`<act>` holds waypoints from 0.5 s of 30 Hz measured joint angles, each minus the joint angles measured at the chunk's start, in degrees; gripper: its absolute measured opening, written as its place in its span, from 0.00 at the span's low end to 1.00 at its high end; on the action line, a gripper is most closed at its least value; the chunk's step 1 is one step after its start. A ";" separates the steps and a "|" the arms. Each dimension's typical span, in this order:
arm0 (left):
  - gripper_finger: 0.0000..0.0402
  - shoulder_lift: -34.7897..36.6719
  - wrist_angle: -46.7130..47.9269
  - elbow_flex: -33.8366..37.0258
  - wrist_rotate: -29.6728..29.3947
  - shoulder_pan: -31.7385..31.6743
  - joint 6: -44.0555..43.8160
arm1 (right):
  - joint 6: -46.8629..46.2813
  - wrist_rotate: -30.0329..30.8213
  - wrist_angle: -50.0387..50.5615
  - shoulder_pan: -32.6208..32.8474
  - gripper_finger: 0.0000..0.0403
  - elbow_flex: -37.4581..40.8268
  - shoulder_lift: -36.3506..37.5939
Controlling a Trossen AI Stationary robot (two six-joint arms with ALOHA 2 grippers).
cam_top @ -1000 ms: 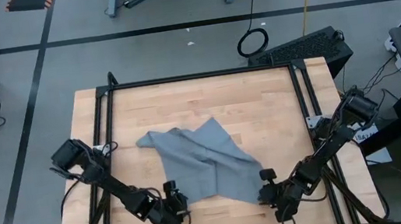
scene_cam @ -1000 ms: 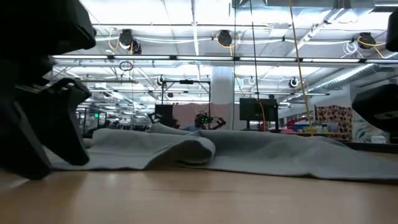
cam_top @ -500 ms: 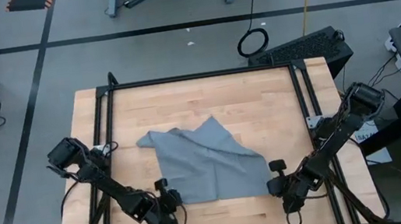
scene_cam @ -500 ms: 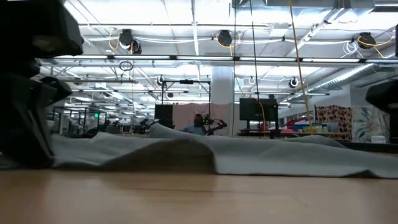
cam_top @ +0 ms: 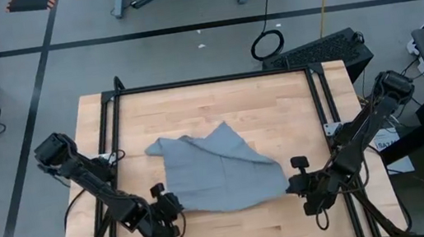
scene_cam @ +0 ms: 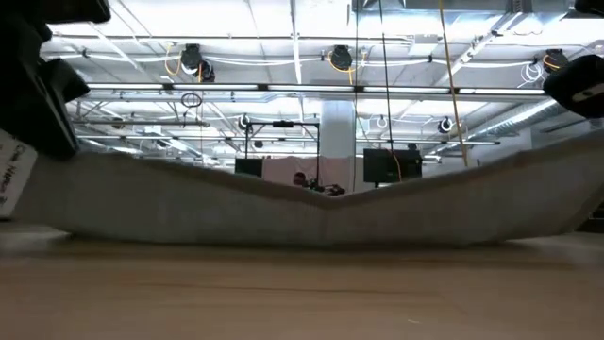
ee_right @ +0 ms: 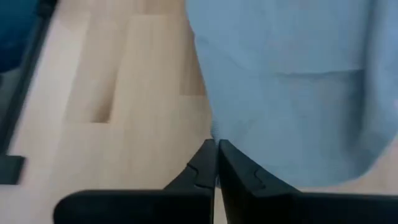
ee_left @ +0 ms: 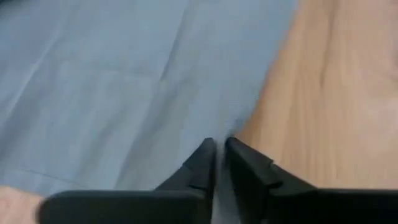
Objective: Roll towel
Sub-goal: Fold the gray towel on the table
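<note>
A: Item one, largest: the table point(cam_top: 276, 101). Material?

B: Pale wooden planks with visible grain, rectangular, framed by a black metal rail point(cam_top: 211, 79). Unchanged from a second ago.

A: Item two: the towel point(cam_top: 211, 172).

B: Plain grey-blue soft cloth, matte, lightly creased, no pattern. It lies mid-table toward the near edge. Its far part is rumpled into a peak and a pointed flap. A second ago the near edge lay slack and slanted on the wood; now it is stretched wider between the two grippers, and in the low view the near hem point(scene_cam: 321, 212) hangs raised at both ends and sags in the middle.

A: Item three: the left gripper point(cam_top: 168, 205).

B: Dark, hard, two fingers point(ee_left: 202, 163). It sits at the towel's near left corner, farther left than a second ago. Fingers pinched together on the cloth's corner, a thin slit between them.

A: Item four: the right gripper point(cam_top: 294, 180).

B: Same build. At the towel's near right corner, moved outward to the right since the earlier frame. Fingers point(ee_right: 205, 163) pressed tight, clamped on the hem in the right wrist view.
</note>
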State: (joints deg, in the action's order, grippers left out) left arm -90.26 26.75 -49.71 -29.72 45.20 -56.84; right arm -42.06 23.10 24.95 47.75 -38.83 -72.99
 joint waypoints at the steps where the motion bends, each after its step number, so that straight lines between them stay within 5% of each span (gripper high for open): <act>1: 0.22 0.00 0.02 0.00 0.03 -0.01 -0.79 | -0.51 -0.33 -0.57 0.00 0.02 0.00 0.01; 11: 0.66 0.24 2.87 -2.42 -0.05 -0.18 0.36 | -8.63 -9.79 0.35 -0.14 0.40 0.00 0.07; 15: 0.73 0.98 12.46 -5.38 -6.04 -1.56 0.28 | -8.01 -4.04 0.43 -1.84 0.53 0.00 1.02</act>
State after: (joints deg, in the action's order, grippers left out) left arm -89.27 39.21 -55.09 -35.76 43.64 -56.56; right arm -50.07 19.06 25.38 45.91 -38.83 -71.97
